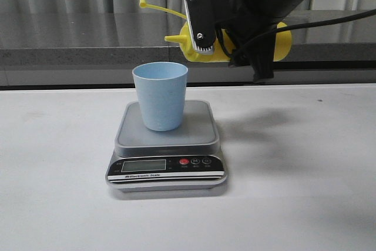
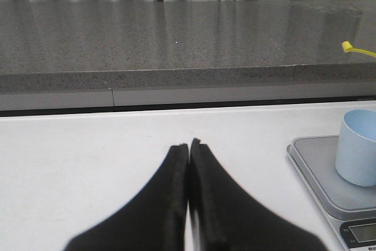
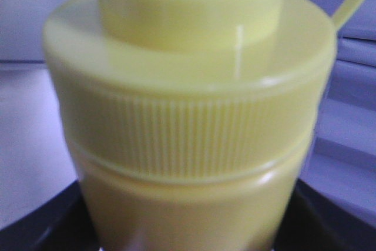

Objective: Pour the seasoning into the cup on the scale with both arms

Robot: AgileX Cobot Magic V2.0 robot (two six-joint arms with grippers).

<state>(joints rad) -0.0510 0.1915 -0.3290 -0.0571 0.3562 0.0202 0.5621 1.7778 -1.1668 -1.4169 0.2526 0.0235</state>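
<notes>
Right gripper (image 1: pixel 207 45): bulky matte black body, with a pale-edged black finger plate bearing two silvery screws and a toothed lower edge.
Cable: thin, black, trailing off to the right.
Left gripper (image 2: pixel 189 148): two smooth black tapered fingers.

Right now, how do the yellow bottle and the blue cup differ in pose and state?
The yellow bottle is tipped on its side in the air, nozzle toward the cup; the blue cup stands upright. The bottle is clamped in the right hand; the cup is free, resting on the scale. The bottle is capped by a ribbed collar with its tethered cap off; the cup is open-topped. Both look like plastic.
</notes>
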